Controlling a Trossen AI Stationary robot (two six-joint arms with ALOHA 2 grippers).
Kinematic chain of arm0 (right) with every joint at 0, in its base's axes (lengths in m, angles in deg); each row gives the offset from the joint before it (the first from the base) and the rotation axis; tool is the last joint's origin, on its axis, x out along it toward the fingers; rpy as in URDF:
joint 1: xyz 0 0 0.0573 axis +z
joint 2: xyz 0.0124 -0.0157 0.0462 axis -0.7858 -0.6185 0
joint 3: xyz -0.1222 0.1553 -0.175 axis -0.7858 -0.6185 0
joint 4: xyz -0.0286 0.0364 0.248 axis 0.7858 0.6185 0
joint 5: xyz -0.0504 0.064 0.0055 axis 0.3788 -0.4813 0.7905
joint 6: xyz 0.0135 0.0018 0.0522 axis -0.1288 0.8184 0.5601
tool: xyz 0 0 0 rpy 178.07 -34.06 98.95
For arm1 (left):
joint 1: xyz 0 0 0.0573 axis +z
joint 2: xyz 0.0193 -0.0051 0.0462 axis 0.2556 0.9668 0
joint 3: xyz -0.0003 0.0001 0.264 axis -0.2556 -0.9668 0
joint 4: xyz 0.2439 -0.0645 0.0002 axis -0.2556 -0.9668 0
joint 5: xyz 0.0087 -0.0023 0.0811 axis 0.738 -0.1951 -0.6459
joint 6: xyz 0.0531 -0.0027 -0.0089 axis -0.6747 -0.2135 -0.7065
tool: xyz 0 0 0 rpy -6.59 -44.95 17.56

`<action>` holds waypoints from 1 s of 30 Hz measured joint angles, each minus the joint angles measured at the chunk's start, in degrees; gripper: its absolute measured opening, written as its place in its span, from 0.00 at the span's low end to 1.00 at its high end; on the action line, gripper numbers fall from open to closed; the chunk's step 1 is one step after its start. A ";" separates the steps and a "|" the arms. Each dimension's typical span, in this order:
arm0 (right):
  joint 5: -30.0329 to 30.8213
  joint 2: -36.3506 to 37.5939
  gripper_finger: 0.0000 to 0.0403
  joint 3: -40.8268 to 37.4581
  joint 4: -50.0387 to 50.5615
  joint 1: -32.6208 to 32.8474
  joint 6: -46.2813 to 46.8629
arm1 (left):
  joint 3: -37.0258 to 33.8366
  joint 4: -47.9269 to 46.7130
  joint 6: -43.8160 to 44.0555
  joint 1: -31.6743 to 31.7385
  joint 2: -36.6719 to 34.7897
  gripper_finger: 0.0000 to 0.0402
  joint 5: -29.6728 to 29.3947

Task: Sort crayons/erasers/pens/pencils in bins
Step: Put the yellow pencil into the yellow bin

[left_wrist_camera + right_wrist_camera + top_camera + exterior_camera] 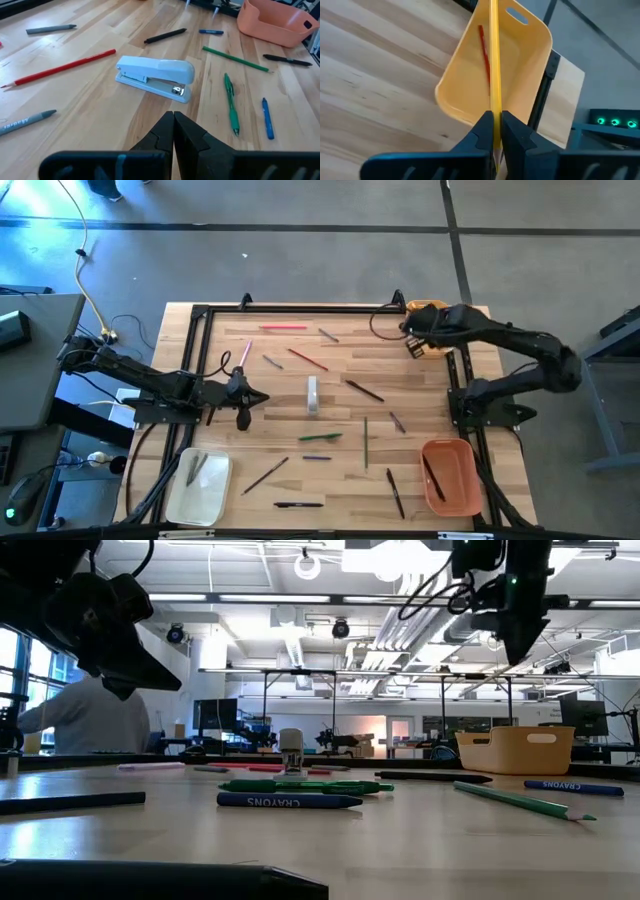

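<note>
My right gripper point(494, 131) hangs over the yellow bin point(525, 75) at the table's far right corner point(430, 308), shut on a yellow pencil point(494, 60). A red pencil point(484, 52) lies on that bin's floor. My left gripper point(173, 119) waits shut at the table's left point(262, 398), pointing at a pale blue stapler point(155, 75). Loose on the wood lie a red pencil point(60, 67), a green pencil point(237, 59), a green pen point(231, 102), crayons and black pens point(298, 504). My right gripper pinches the yellow pencil between its two fingers, at a spot point(495, 107) on the shaft. The fingers slant down from above and the pencil runs on along them, past their ends. The pencil is lifted clear, with its free length over the yellow bin.
An orange bin point(450, 475) with a dark pen in it stands at the near right. A white bin point(200, 485) holding two grey sticks sits at the near left. A black frame point(300, 310) borders the table. A person point(90, 720) shows beyond the table.
</note>
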State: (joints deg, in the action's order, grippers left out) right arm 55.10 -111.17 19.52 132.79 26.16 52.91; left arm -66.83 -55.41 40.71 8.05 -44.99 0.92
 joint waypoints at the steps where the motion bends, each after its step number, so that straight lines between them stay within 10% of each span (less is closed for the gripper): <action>1: -0.66 0.00 0.02 0.00 -0.19 -1.77 -1.88 | 0.00 -0.01 0.02 0.00 0.00 0.00 0.15; 19: -15.27 1.05 0.02 -21.39 -30.52 -23.65 -22.93 | 0.00 1.14 -0.02 0.00 0.02 0.00 1.25; 30: -15.79 1.03 0.02 -24.52 -35.51 -25.74 -24.79 | 0.00 2.45 0.44 0.00 0.02 0.00 1.22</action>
State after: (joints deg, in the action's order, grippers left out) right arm 39.31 -110.15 -5.00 97.28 0.42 28.12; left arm -66.83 -52.96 41.16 8.05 -44.96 2.15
